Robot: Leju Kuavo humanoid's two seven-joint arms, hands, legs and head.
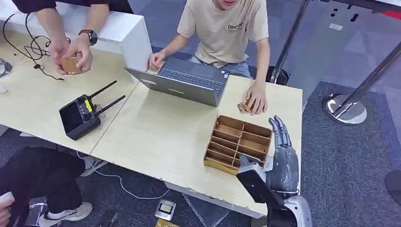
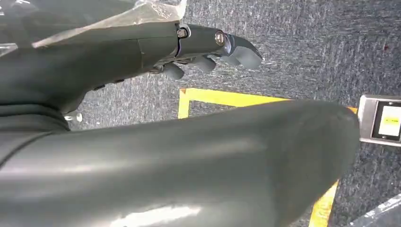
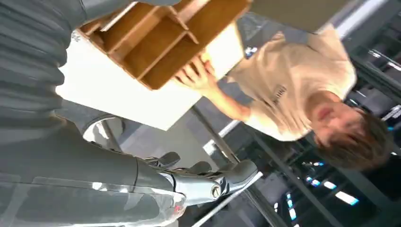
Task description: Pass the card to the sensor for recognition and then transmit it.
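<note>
The fingers (image 2: 203,61) of your left hand (image 2: 198,47) are open and extended over grey carpet with nothing in them, near a yellow floor line (image 2: 222,97); none of the task's things lies near them. On the far left of the desk (image 1: 161,137) a person's hands (image 1: 71,54) hold a small brown card-like piece (image 1: 70,64), well apart from both of your hands. Next along you see a black remote controller (image 1: 80,116) with two antennas, then an open grey laptop (image 1: 182,82) in front of a seated person in a beige T-shirt (image 1: 224,28). That person's hand (image 1: 256,100) rests on the desk on a small stack of wooden cards (image 1: 244,108), just beyond the far edge of the wooden divided tray (image 1: 239,142). Your right hand (image 1: 283,156) stands just beside the tray's right side, above the desk's right edge, its fingers (image 1: 279,130) extended, close together and pointing away from you, holding nothing. The cards lie ahead of those fingertips and a little to their left, near but not touching. In the right wrist view the tray and the person's hand on the cards lie beyond your outstretched fingers (image 3: 236,172).
</note>
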